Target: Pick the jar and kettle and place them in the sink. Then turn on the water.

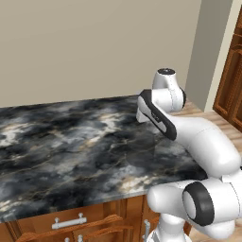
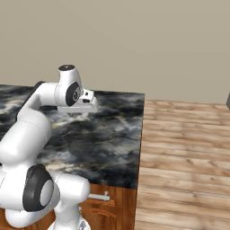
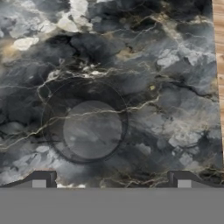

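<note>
A clear glass jar (image 3: 85, 122) stands on the dark marble counter (image 3: 175, 65); from above it shows as a faint round outline with a paler centre. In the right base view the jar (image 2: 81, 143) is a dim see-through shape right under the hand. My gripper (image 3: 111, 181) hovers above the jar and points straight down, its fingertips (image 3: 41, 179) wide apart with nothing between them. From the side, the gripper (image 2: 80, 109) hangs well clear of the jar's top. The kettle, the sink and the water are out of view.
The counter (image 2: 112, 134) ends at a right-hand edge (image 2: 140, 139), with wooden floor (image 2: 184, 152) beyond it. Below the front edge are wooden drawers with metal handles (image 1: 68, 222). A beige wall (image 1: 94, 42) backs the counter, and a tall wooden cabinet (image 1: 231, 80) stands at far right.
</note>
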Robot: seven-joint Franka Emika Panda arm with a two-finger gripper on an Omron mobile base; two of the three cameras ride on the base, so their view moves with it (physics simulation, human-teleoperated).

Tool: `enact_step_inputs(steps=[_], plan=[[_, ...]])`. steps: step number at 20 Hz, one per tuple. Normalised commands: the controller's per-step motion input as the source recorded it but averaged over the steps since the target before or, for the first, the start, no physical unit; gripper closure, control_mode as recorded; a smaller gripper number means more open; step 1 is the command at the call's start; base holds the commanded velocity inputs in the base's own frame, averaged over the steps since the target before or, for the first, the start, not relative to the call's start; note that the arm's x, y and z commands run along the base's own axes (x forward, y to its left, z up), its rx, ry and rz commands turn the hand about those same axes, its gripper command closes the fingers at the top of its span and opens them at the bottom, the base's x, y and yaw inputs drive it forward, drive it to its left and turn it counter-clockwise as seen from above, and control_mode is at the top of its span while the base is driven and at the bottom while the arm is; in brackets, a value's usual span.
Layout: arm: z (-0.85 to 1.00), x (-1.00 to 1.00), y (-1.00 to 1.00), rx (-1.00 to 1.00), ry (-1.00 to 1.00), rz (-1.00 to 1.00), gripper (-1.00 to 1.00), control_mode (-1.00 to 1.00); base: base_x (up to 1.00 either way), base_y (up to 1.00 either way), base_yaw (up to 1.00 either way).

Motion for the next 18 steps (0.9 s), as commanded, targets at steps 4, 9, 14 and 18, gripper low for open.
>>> enact_step_inputs(steps=[4, 9, 14, 18], plan=[[0.00, 0.21, 0.01, 0.00, 0.04, 0.00, -1.00, -1.00, 0.00, 0.00, 0.00], [0.00, 0.26, 0.02, 0.00, 0.00, 0.00, -1.00, -1.00, 0.00, 0.00, 0.00], [-0.02, 0.26, 0.01, 0.00, 0.00, 0.00, -1.00, -1.00, 0.00, 0.00, 0.00], [-0.09, 0.21, 0.00, 0.00, 0.00, 0.00, -1.00, -1.00, 0.00, 0.00, 0.00]])
